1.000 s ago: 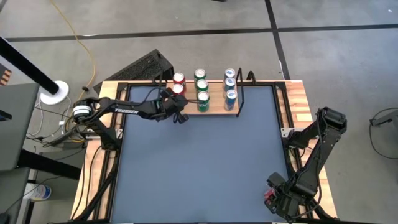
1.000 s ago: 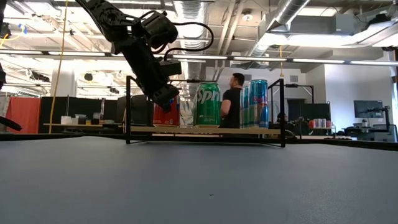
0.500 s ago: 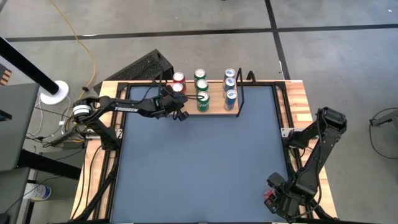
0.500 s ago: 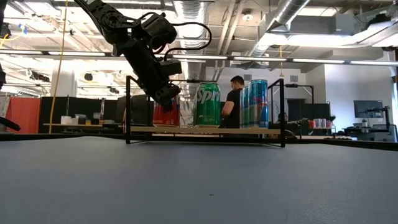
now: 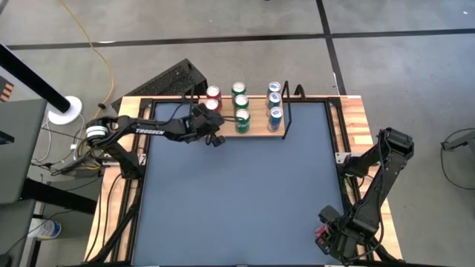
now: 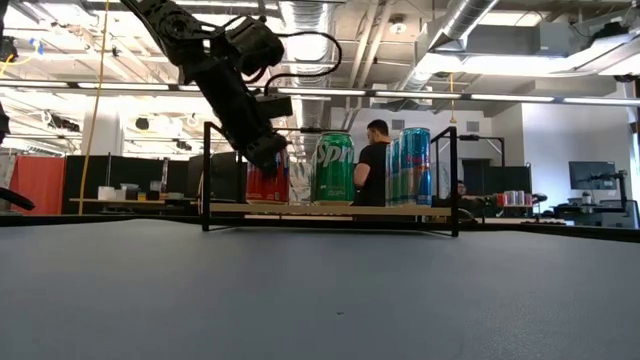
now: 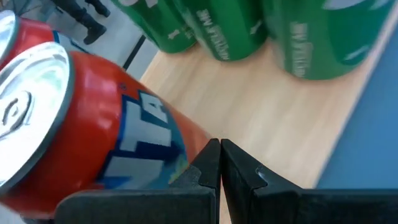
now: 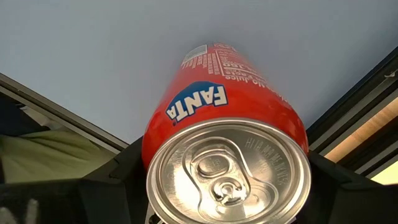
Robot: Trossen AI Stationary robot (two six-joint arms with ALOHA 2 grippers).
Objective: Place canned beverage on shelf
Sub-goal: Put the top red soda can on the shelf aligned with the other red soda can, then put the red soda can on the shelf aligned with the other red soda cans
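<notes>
A robot with two dark arms works at a blue-grey table (image 5: pixel 237 200). A small light-wood shelf (image 5: pixel 259 125) sits at the far edge, holding rows of red, green and blue cans. The open spot looks to be the front of the red row. The right gripper (image 8: pixel 227 186), parked at the near right corner, has its jaws spread wide around an upright red Fanta can (image 8: pixel 225 149), the can's long axis running between the fingers. That can lies well apart from the shelf, diagonally across the table. The left gripper (image 5: pixel 214 138), jaws shut and empty, hovers just beside the red cans (image 5: pixel 212 98), so it is nearer the gap
</notes>
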